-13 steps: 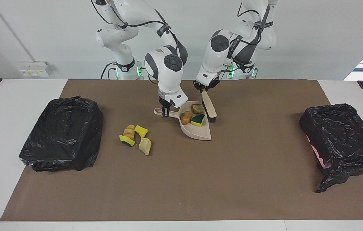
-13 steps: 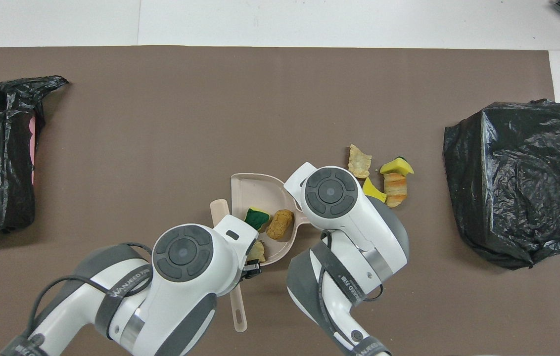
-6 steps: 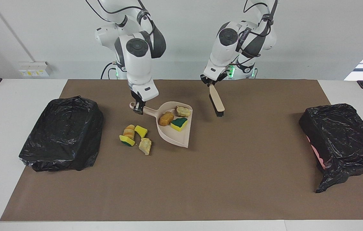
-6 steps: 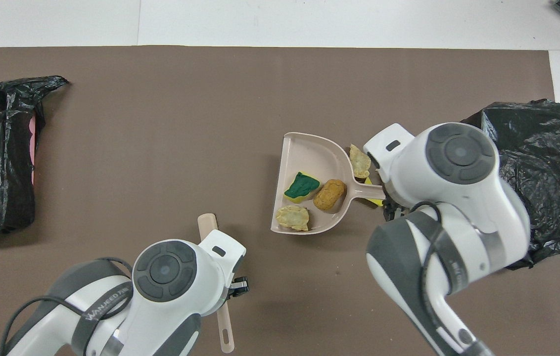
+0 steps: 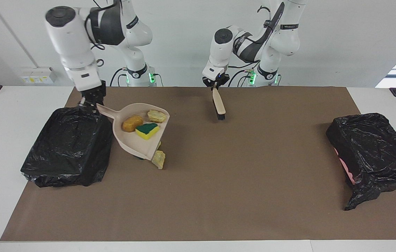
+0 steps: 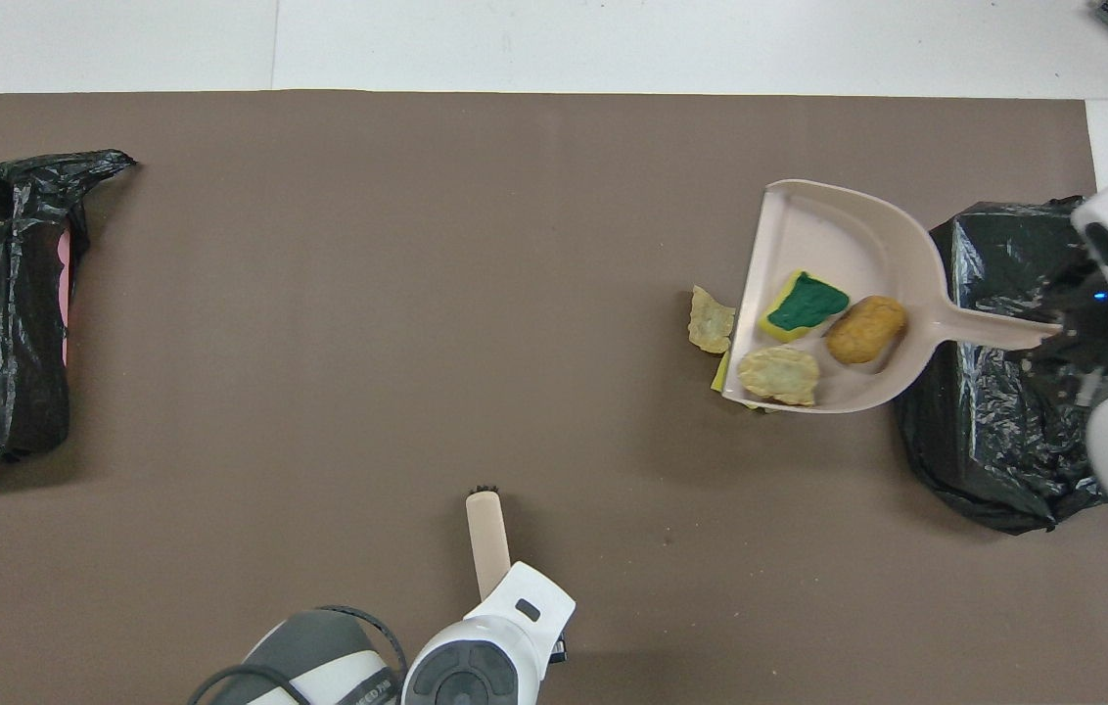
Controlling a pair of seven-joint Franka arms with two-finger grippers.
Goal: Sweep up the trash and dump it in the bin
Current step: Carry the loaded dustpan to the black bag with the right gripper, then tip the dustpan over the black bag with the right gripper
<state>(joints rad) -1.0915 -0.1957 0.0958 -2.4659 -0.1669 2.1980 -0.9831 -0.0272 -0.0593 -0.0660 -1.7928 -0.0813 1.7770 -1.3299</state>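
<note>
My right gripper (image 5: 91,104) is shut on the handle of the beige dustpan (image 5: 133,143), raised beside the black-bagged bin (image 5: 68,147) at the right arm's end. In the pan lie three pieces of trash: a tan lump (image 5: 132,123), a green-and-yellow sponge (image 5: 147,130) and a pale bread piece (image 5: 157,116). A pale lump (image 5: 158,159) shows on the mat under the pan's lip; other scraps there are mostly hidden. From overhead the dustpan (image 6: 838,235) covers them beside the bin (image 6: 994,431). My left gripper (image 5: 214,85) is shut on the brush (image 5: 219,105), bristles down.
A second black-bagged bin (image 5: 373,154) with a pink edge sits at the left arm's end of the table. The brown mat (image 5: 240,196) covers most of the table. The brush (image 6: 485,534) hangs over the mat's edge near the robots.
The right arm lifted the loaded dustpan and carried it toward the bin at its end. The left arm drew the brush away from the pan, back toward the robots.
</note>
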